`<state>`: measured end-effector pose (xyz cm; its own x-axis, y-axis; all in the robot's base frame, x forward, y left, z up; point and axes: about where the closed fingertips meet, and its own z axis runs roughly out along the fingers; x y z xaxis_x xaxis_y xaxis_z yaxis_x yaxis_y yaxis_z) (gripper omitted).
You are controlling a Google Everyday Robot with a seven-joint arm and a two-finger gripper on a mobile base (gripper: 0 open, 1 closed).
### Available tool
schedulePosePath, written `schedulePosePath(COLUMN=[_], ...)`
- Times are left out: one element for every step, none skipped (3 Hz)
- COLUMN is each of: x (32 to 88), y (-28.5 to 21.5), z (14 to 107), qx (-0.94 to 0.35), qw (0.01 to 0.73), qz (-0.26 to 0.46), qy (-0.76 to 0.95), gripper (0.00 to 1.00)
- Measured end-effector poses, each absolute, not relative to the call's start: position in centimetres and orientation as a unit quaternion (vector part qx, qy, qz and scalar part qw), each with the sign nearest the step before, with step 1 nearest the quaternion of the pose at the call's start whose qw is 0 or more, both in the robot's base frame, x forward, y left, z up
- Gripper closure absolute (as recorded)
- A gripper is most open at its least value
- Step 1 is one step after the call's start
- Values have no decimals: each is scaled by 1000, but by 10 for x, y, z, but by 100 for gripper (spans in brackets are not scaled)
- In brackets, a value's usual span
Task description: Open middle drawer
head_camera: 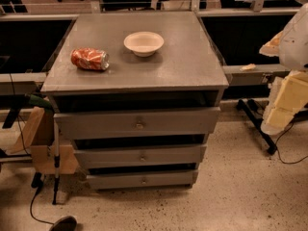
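A grey metal cabinet (134,71) stands in the middle of the view with three drawer fronts stacked under its top. The middle drawer (110,156) is the mid-sized front, with a small round brass knob (142,157) at its centre. A dark gap shows above it. The top drawer (96,124) is wider and taller, and the bottom drawer (115,180) is the narrowest. My arm's white and pale yellow parts, with the gripper (287,102), hang at the right edge. They are well to the right of the cabinet and touch nothing.
A crushed orange can (90,59) and a white bowl (143,43) sit on the cabinet top. An open cardboard box and a pole (45,146) stand left of the cabinet. A black stand leg (257,124) and cables lie on the floor at the right.
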<state>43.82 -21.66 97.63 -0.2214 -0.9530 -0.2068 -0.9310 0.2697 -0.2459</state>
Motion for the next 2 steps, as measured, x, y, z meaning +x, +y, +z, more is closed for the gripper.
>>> schedulePosePath(x=[438, 440], y=[-217, -211], z=[976, 968], qx=[-603, -608], qw=[159, 174], qz=[-34, -2], qy=[781, 774], gripper=[0, 0])
